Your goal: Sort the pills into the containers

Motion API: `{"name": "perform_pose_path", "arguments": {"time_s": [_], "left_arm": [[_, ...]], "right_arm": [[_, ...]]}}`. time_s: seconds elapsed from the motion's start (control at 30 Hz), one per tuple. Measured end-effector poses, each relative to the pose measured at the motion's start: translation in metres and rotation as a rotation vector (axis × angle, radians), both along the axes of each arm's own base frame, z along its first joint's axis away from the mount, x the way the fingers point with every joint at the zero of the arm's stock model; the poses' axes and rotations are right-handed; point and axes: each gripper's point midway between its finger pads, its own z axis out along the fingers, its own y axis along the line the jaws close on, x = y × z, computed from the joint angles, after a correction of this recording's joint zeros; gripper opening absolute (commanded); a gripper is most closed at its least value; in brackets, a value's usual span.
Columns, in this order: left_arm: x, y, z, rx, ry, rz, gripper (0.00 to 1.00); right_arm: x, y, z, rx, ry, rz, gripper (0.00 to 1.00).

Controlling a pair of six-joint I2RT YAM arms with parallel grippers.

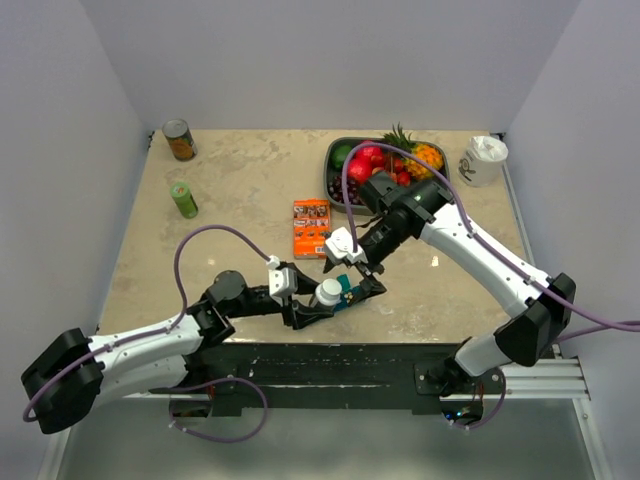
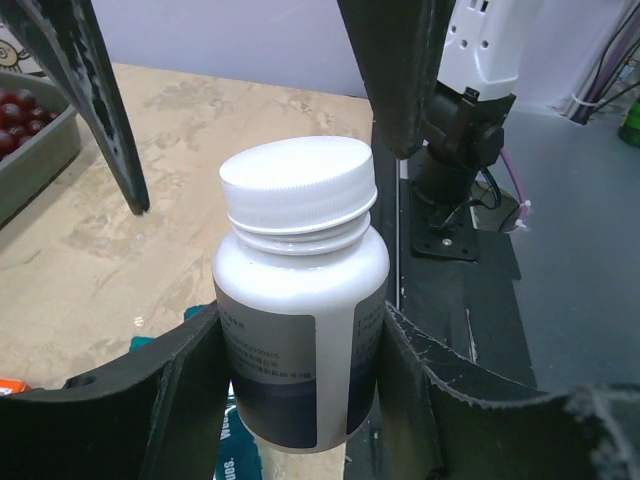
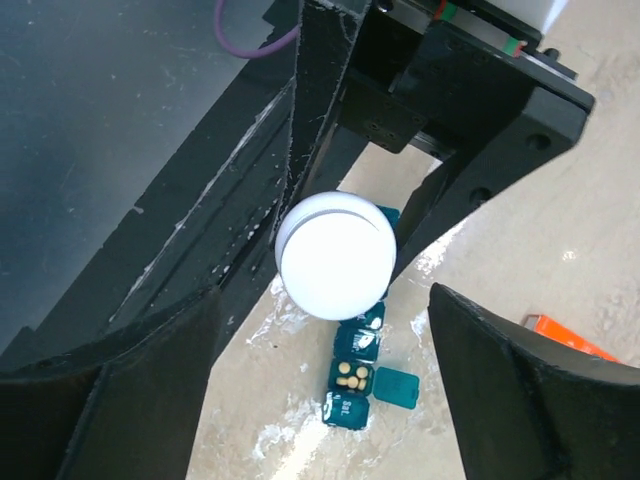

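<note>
Our left gripper (image 2: 300, 335) clamps the white bottle (image 2: 300, 300); right gripper (image 3: 328, 308) hangs spread over the cap (image 3: 335, 255). We reckon grip-and-twist comes next.

Most of the teal organiser strip (image 3: 346, 408) is hidden under the white bottle (image 3: 336, 256), the pills (image 3: 350, 375) in its open compartment are small but can be counted, and the label print (image 2: 262, 355) is blurred, the bottle base cropped

Left gripper (image 2: 300, 345) clamped; right gripper (image 3: 328, 300) spread (overhead).
</note>
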Motion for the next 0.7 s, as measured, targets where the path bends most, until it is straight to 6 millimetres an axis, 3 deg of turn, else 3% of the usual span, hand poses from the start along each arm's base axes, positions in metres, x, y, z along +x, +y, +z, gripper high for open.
{"name": "perform_pose_path", "arguments": {"time_s": [0.37,0.7], "left_arm": [[-0.005,-0.007,-0.005,0.038,0.037,-0.071,0.00],[-0.006,-0.005,-0.008,0.047,0.048,-0.082,0.00]], "right_arm": [[-0.020,0.008,-0.003,-0.029,0.008,0.057,0.56],[-0.016,0.007,-0.007,-0.059,-0.003,0.030,0.57]]}}
